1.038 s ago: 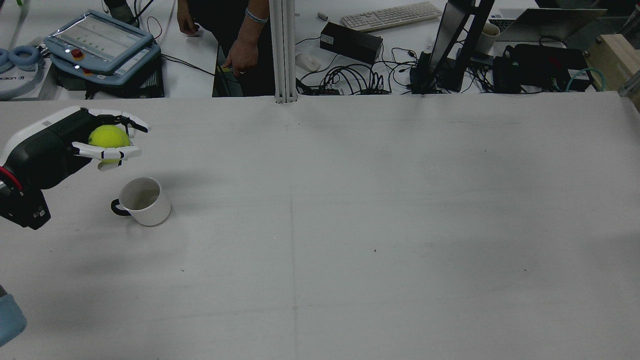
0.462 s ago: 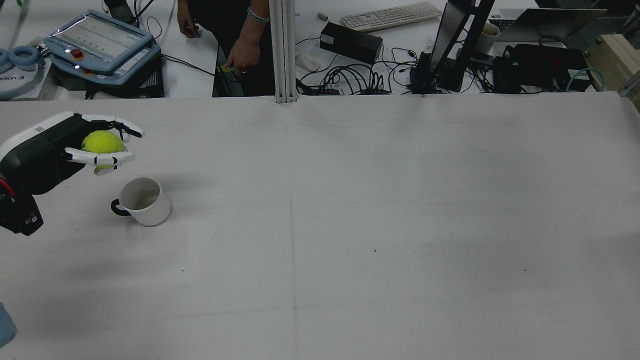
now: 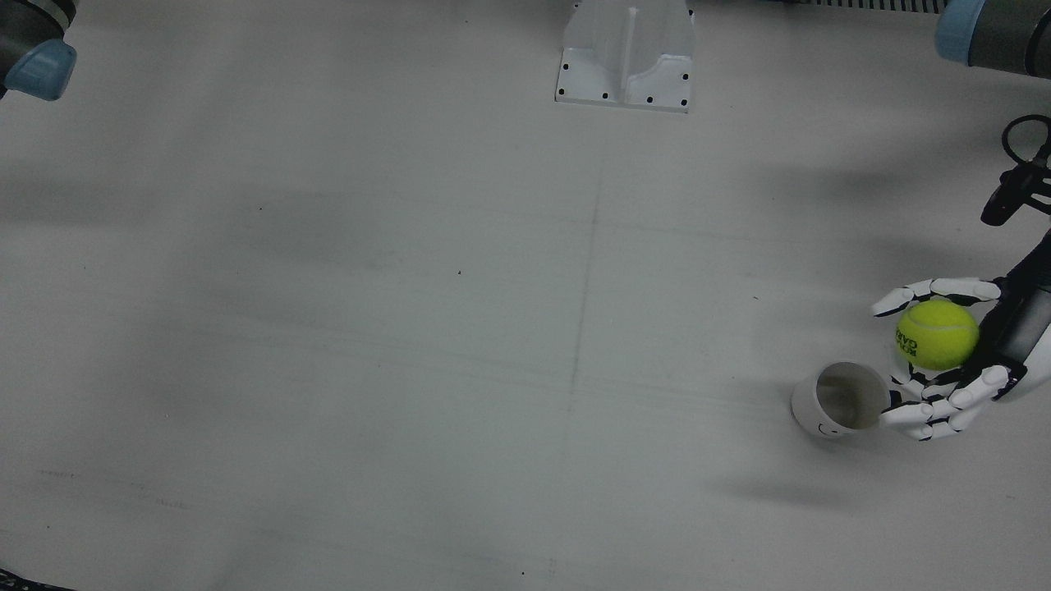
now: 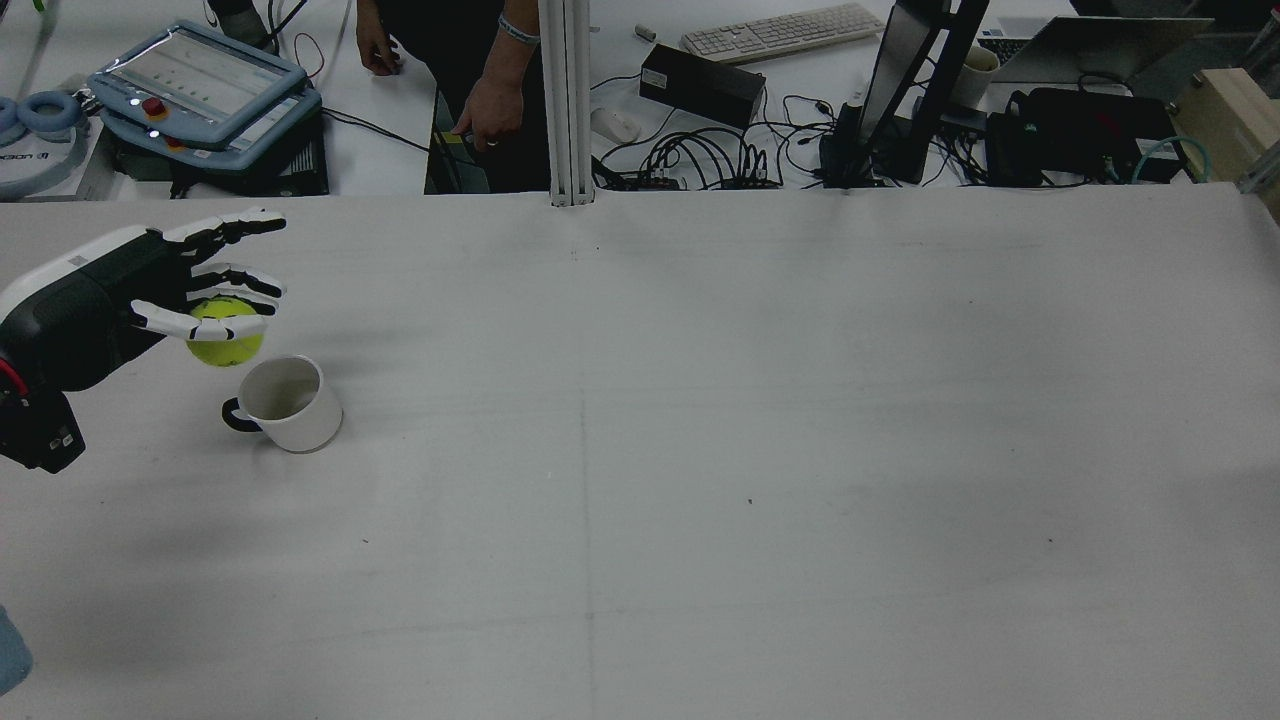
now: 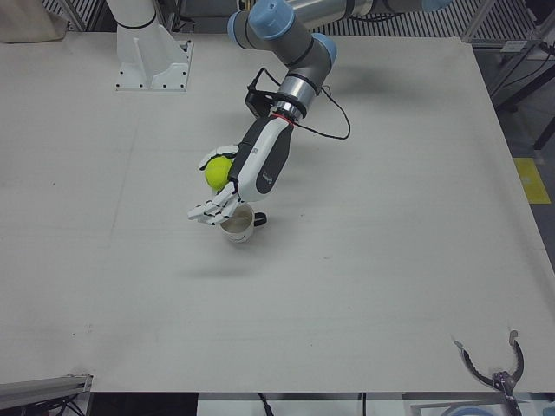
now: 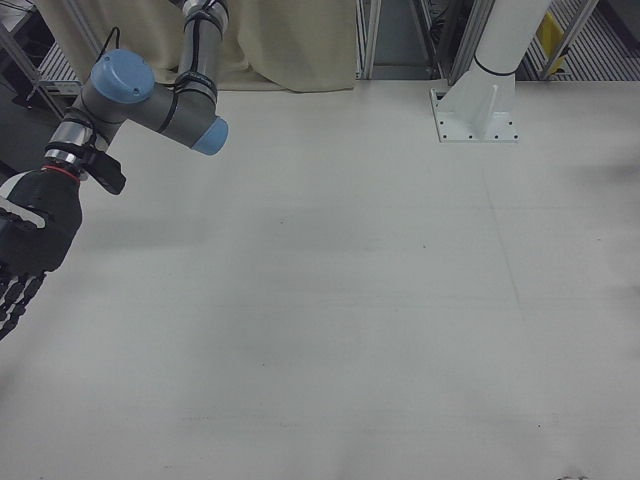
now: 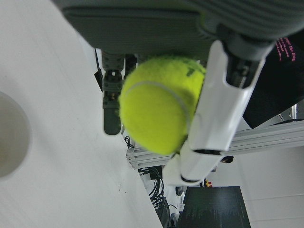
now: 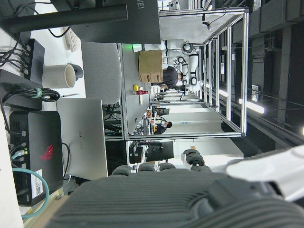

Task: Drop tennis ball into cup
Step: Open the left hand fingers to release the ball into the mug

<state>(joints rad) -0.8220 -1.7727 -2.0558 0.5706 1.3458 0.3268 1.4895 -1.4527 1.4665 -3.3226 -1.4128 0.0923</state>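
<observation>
Half the cup [image 7: 12,135] (left hand view) cut off

The left arm reaches out low over the counter, its hand [image 4: 150,290] turned sideways with the fingers [image 3: 932,289] spread wide apart, no longer wrapped shut as half a second ago. The right arm is drawn back to its own side; its hand [image 6: 25,250] hangs there, fingers pointing down and mostly cut off by the frame edge
</observation>
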